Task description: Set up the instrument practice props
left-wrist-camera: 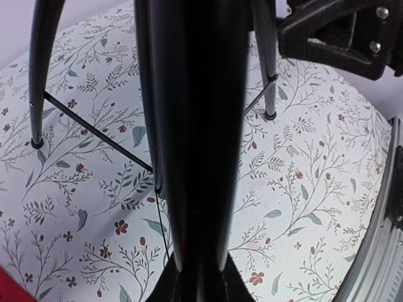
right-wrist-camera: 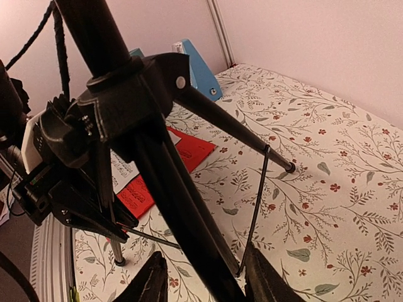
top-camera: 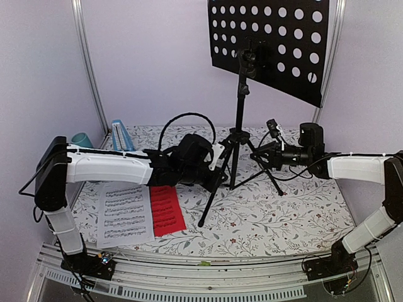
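Observation:
The black music stand [top-camera: 239, 107] stands mid-table on its tripod, with its perforated desk [top-camera: 271, 44] up high. My left gripper [top-camera: 217, 160] is shut on the stand's left-front leg [left-wrist-camera: 195, 126], and its jaws [left-wrist-camera: 198, 277] hug the tube. My right gripper [top-camera: 267, 154] straddles another leg [right-wrist-camera: 182, 207]. Its fingers [right-wrist-camera: 154, 280] stand apart, with a gap on the left side. The white sheet [top-camera: 123, 214] and the red sheet [top-camera: 167, 207] lie flat at the front left. The blue metronome [top-camera: 121, 135] stands at the back left.
A teal cup [top-camera: 82, 139] sits in the back left corner by the metronome. Thin brace wires [right-wrist-camera: 258, 201] link the tripod legs. The floral tablecloth [top-camera: 283, 214] covers the table, and a metal rail [top-camera: 208, 267] runs along the near edge.

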